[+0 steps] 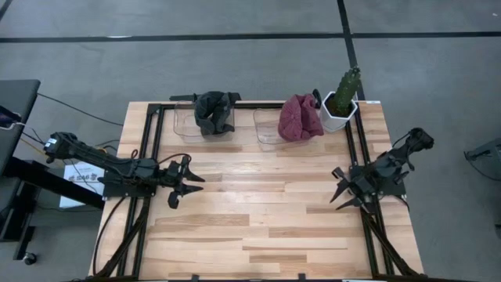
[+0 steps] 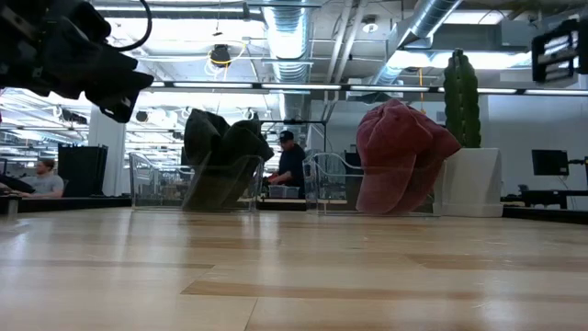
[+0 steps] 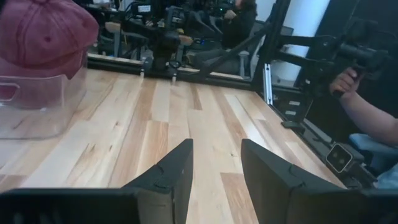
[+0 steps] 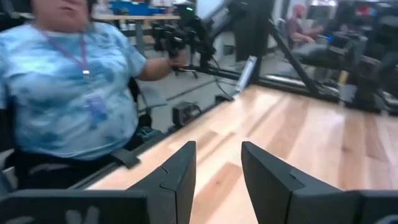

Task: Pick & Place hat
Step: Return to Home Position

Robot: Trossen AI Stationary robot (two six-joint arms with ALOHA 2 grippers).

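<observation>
A dark grey hat (image 1: 214,111) sits in the left clear bin (image 1: 188,124) at the table's far side, draped over the bin's rim (image 2: 220,156). A red hat (image 1: 300,117) rests the same way in the right clear bin (image 1: 270,129), also seen in the low view (image 2: 400,152) and the left wrist view (image 3: 43,34). My left gripper (image 1: 188,190) hovers open over the table's left part, well short of the bins. My right gripper (image 1: 344,196) is open near the table's right edge. Both hold nothing.
A white pot with a green cactus (image 1: 342,100) stands at the far right corner beside the red hat's bin. A black frame rail (image 1: 153,149) runs along the table's sides. A person in a light blue shirt (image 4: 68,93) is at the table's near side. Bare wood (image 1: 266,211) lies between the arms.
</observation>
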